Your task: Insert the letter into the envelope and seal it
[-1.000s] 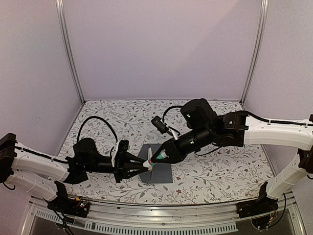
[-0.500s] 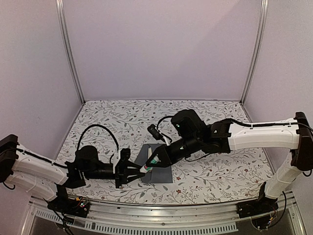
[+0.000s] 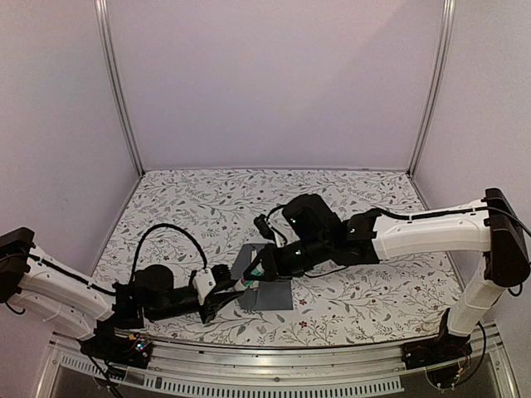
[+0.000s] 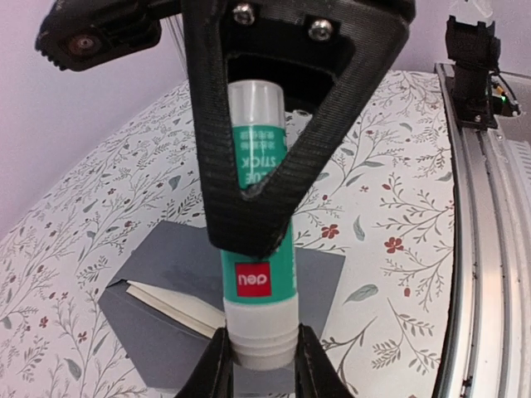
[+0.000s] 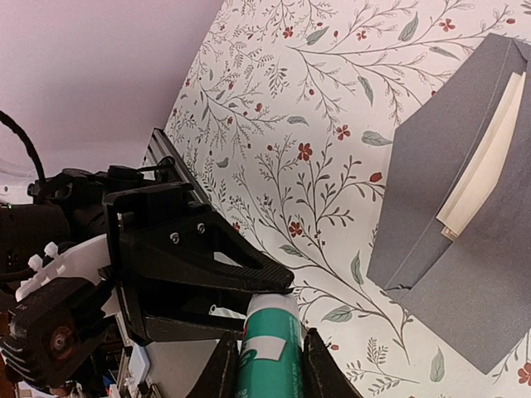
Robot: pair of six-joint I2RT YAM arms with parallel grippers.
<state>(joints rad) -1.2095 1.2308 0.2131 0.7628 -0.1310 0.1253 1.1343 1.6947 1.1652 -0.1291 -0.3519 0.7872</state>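
With the left gripper (image 4: 259, 358) pinching the white end of the glue stick (image 4: 257, 278) and the right gripper (image 5: 265, 352) pinching its green body, pull straight apart, I'd say, beside the envelope (image 3: 274, 297) lying lower-centre, letter (image 4: 172, 303) tucked inside.

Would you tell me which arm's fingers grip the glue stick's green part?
The right gripper: its fingers pinch the glue stick on its green label, whereas the left gripper pinches the white end.

A green-and-white glue stick (image 4: 255, 278) with a red label patch is up off the floral-patterned tablecloth (image 3: 191, 199) that covers the worktop, with lilac walls (image 3: 274, 75) behind and a metal rail (image 3: 249, 352) along the near edge.
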